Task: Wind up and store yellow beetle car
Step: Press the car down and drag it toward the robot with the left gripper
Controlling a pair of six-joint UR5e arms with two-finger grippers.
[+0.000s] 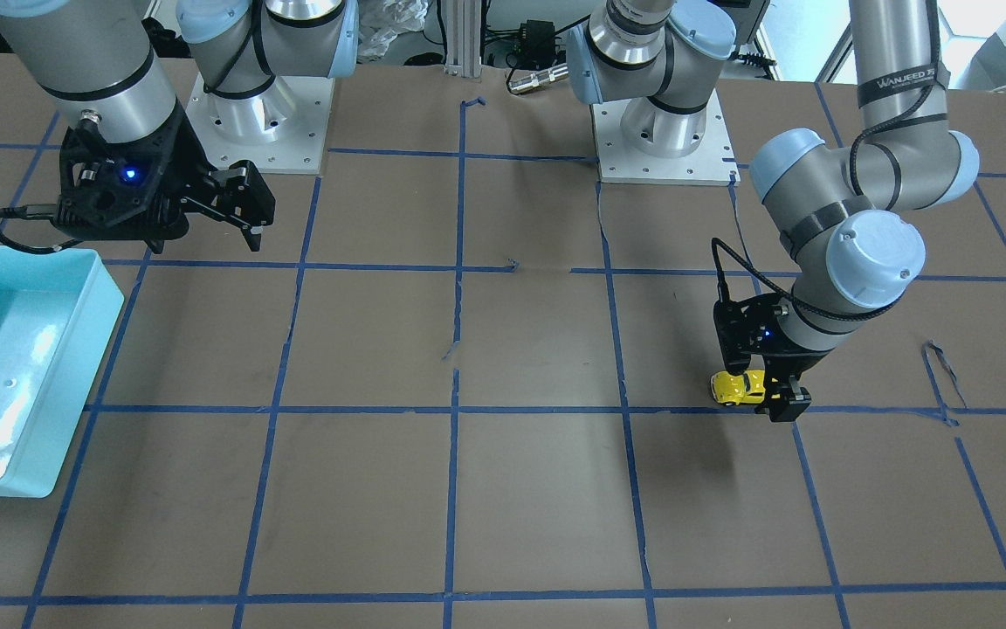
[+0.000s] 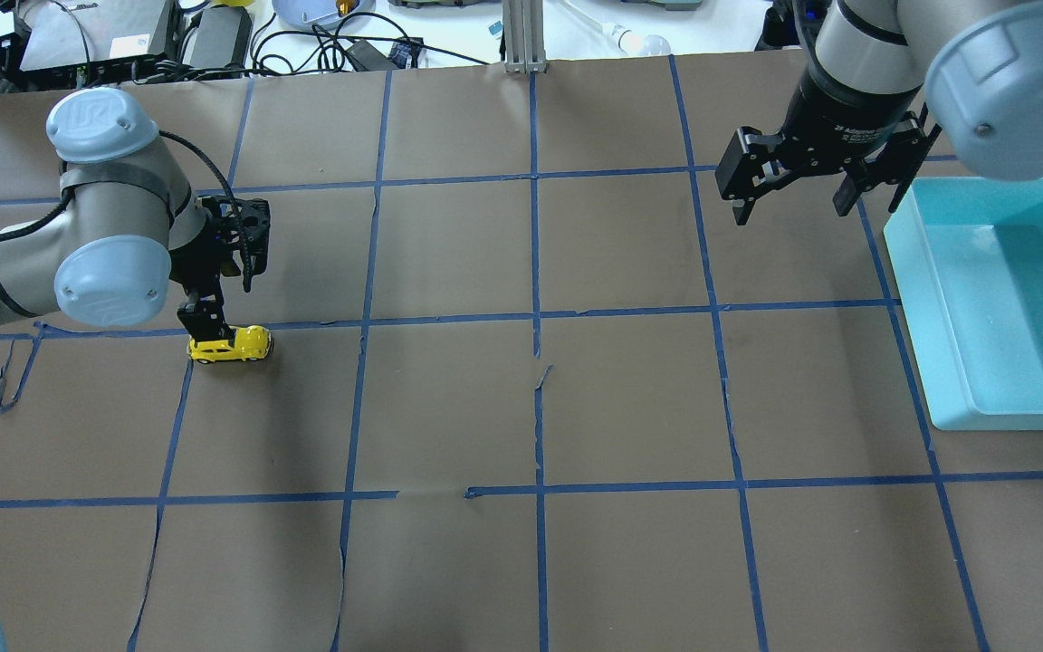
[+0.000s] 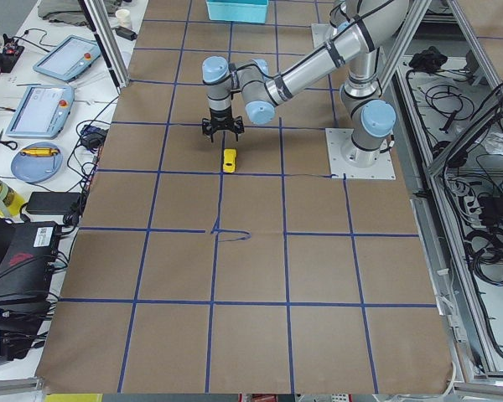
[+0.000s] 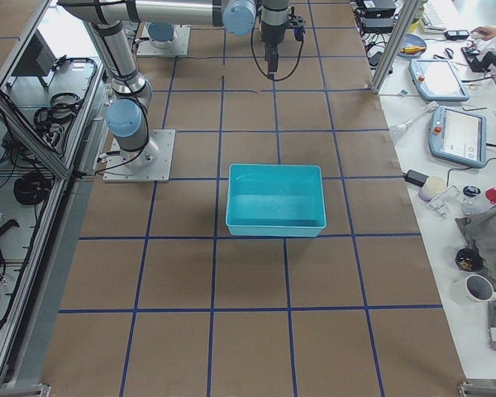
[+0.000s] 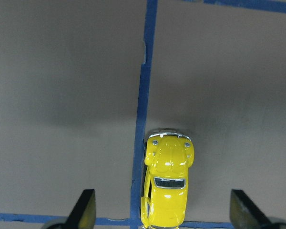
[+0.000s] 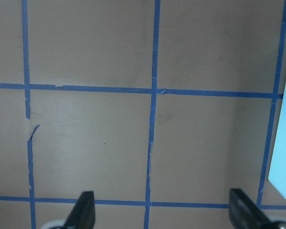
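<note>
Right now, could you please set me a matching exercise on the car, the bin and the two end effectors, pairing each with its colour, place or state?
Things:
1. car
2. bin
3. left end effector
4. right end effector

Descriptions:
A. open, over bare table near the bin
B. yellow, on the table
C. teal, empty
D. open, hovering above the car

Pairs: 1-B, 2-C, 3-D, 4-A
</note>
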